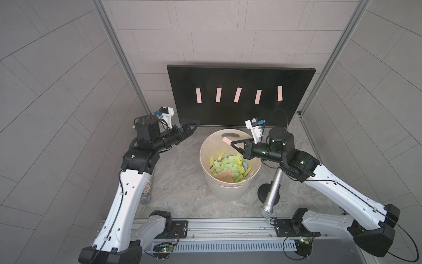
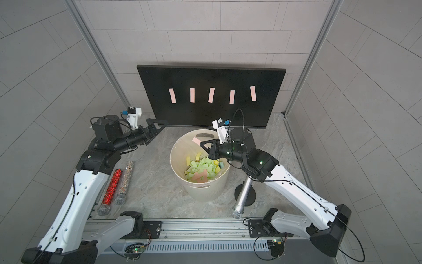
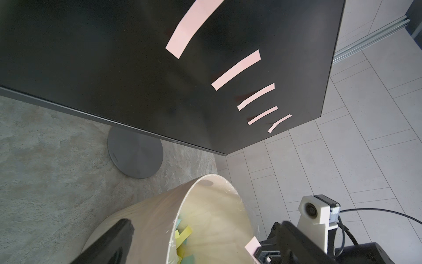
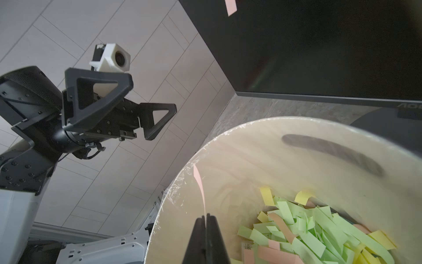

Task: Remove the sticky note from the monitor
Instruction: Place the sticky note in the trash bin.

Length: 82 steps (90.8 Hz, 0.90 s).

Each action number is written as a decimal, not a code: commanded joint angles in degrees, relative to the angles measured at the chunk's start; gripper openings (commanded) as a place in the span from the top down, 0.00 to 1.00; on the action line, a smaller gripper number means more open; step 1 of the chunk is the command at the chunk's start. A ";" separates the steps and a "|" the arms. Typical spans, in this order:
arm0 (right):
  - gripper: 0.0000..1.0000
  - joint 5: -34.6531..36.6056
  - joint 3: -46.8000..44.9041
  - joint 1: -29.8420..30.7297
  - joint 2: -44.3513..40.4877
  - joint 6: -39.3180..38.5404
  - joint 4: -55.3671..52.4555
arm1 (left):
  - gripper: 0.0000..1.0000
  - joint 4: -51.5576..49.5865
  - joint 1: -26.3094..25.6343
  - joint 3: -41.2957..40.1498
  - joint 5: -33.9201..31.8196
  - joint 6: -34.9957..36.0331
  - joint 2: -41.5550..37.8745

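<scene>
The monitor (image 1: 239, 112) leans at the back, dark, with several pink sticky notes (image 1: 218, 94) in a row across its screen (image 3: 114, 57). My right gripper (image 1: 231, 144) (image 4: 206, 216) is shut on one pink sticky note (image 1: 226, 140) (image 4: 199, 182), and holds it over the far side of the cream bucket (image 1: 228, 189), just above the rim. My left gripper (image 1: 191, 125) (image 3: 205, 226) stands open and empty by the monitor's lower left corner, to the left of the bucket.
The bucket (image 2: 201, 192) holds several green, yellow and pink paper strips. A silver microphone on a black stand (image 1: 271, 192) is under the right arm. A red glitter microphone (image 2: 112, 187) and a silver one (image 2: 124, 180) lie at the left. The monitor's round base (image 3: 137, 155) sits behind the bucket.
</scene>
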 commanded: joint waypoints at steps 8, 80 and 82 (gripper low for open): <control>1.00 5.11 2.91 3.00 2.10 -4.13 -6.93 | 0.00 -0.16 -0.31 -0.78 0.23 -0.05 -0.57; 0.69 10.82 9.14 2.90 3.36 -10.20 -13.51 | 0.00 0.72 -0.31 -0.68 0.35 -0.40 0.16; 0.68 10.83 9.28 2.49 3.22 -10.37 -13.58 | 0.00 0.72 -0.31 -0.70 0.32 -0.40 0.22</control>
